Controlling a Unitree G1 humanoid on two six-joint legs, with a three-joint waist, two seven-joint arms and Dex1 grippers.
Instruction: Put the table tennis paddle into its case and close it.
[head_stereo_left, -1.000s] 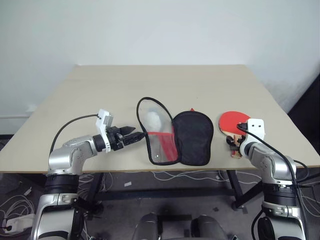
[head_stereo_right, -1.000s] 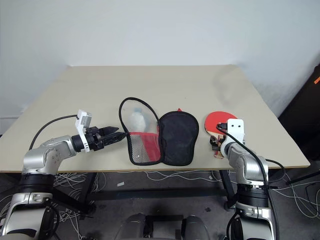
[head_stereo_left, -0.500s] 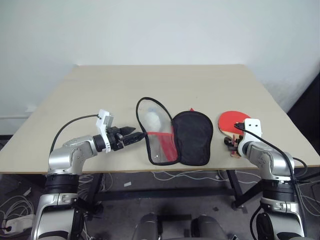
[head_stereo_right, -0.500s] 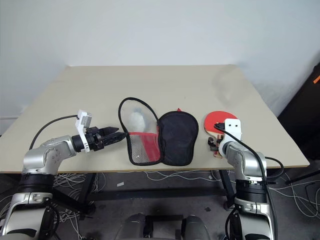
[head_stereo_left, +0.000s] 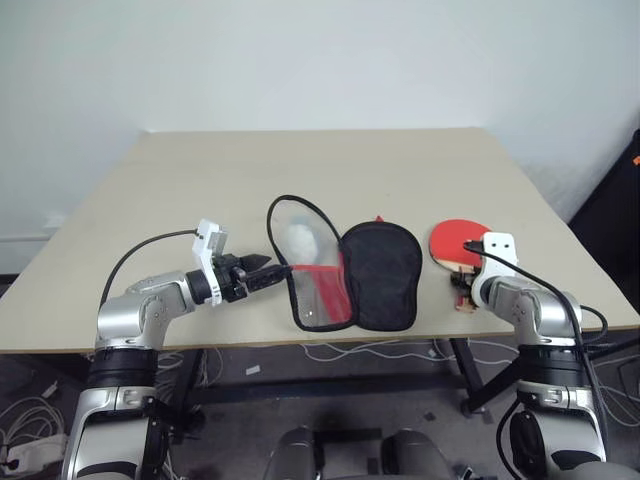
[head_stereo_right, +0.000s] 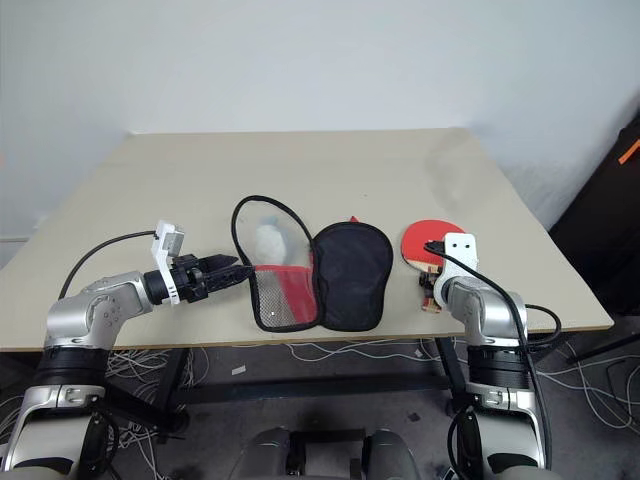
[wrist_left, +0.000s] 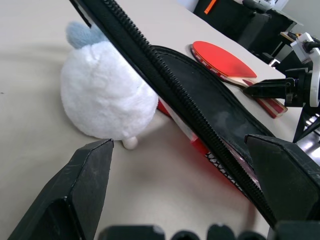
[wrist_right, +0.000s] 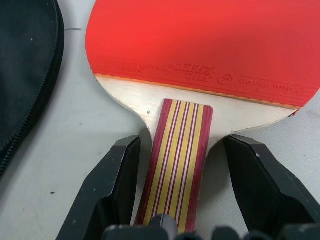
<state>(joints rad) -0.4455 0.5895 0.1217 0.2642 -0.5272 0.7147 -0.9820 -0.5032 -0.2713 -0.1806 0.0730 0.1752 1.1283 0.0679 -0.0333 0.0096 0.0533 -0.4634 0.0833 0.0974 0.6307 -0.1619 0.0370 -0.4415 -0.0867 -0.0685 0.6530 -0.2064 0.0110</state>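
Basically step one isn't done yet: paddle (wrist_right: 200, 55) lies flat on the desk (head_stereo_left: 330, 160), outside the case (head_stereo_left: 345, 272), near the front-right corner. Right end effector (wrist_right: 175, 175) straddles the striped handle, fingers (wrist_right: 107, 187) on either side with visible gaps, so not clamped and nothing held yet. My read: grasp is about to happen.

Paddle orientation: red face up, long axis roughly front-to-back on the desk, handle toward the front edge, head toward the far edge.

Case lies unzipped and open at the middle of the front edge, clear side and black side splayed apart, just beside the paddle. A white plush ball (wrist_left: 105, 95) rests against the clear half.

Left end effector (wrist_left: 185, 165) is released, jaws wide, at the case's zip rim on the clear side; rim runs between the fingers, not pinched.

Left to do: grip handle, lift, slide paddle in head-first, fold shut, zip.
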